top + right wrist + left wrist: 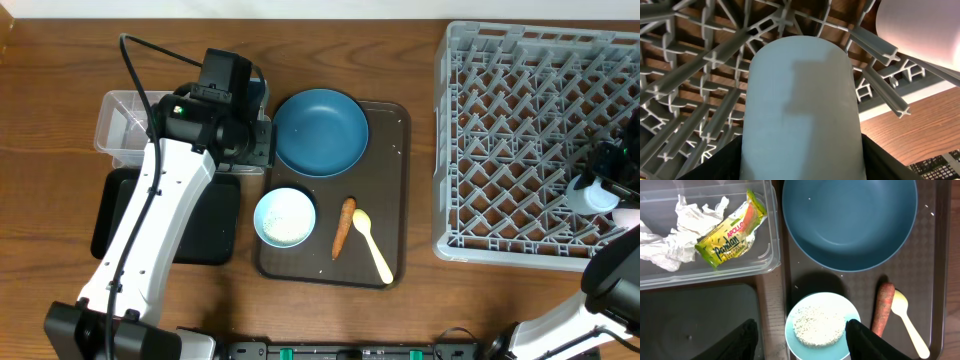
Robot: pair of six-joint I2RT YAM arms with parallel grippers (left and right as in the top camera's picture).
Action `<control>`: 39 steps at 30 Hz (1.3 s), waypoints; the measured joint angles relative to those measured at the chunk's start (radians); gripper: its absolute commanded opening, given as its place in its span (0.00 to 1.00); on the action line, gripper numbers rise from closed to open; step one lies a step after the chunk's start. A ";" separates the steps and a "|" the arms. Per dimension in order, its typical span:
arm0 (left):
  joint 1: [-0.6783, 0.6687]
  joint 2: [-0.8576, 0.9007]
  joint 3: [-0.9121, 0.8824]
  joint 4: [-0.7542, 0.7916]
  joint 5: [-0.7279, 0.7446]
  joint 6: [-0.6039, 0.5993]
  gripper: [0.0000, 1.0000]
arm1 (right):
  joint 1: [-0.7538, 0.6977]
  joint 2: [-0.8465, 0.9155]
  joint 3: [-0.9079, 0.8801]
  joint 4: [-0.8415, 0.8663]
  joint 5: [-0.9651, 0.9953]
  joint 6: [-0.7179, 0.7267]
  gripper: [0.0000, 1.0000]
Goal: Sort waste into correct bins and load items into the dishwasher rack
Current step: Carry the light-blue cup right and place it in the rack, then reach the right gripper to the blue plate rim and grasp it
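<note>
My left gripper [802,340] is open and empty. It hangs over the clear tub's right edge, behind the pale bowl [820,325] of white rice on the brown serving tray [935,280]. The dark blue plate [850,220], the orange carrot [882,307] and the pale yellow spoon [907,320] lie on that tray too. The clear tub [715,272] holds crumpled paper scraps [675,240] and the yellow-green wrapper [732,232]. My right gripper [800,160] is shut on the light blue cup [800,110] inside the grey dishwasher rack [690,60]. The pink-white cup [925,30] is beside it.
The black tray [205,230] lies in front of the clear tub [115,125], left of the brown tray [390,180]. The rack [520,130] fills the right side of the table. My left arm crosses over the black tray.
</note>
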 measured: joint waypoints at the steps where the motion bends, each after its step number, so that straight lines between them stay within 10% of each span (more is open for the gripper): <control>1: 0.000 0.000 0.000 0.000 0.000 0.000 0.59 | -0.002 0.004 0.000 0.000 0.000 0.000 0.30; 9: 0.000 0.000 0.000 -0.001 0.000 0.000 0.59 | -0.011 0.024 0.000 0.000 0.003 0.009 0.99; 28: 0.000 0.000 0.000 -0.008 0.000 0.003 0.65 | 0.002 0.021 0.000 0.019 -0.190 -0.007 0.98; 39: 0.005 0.000 0.000 -0.050 0.000 -0.004 0.65 | 0.307 -0.214 0.001 0.292 -0.410 -0.035 0.98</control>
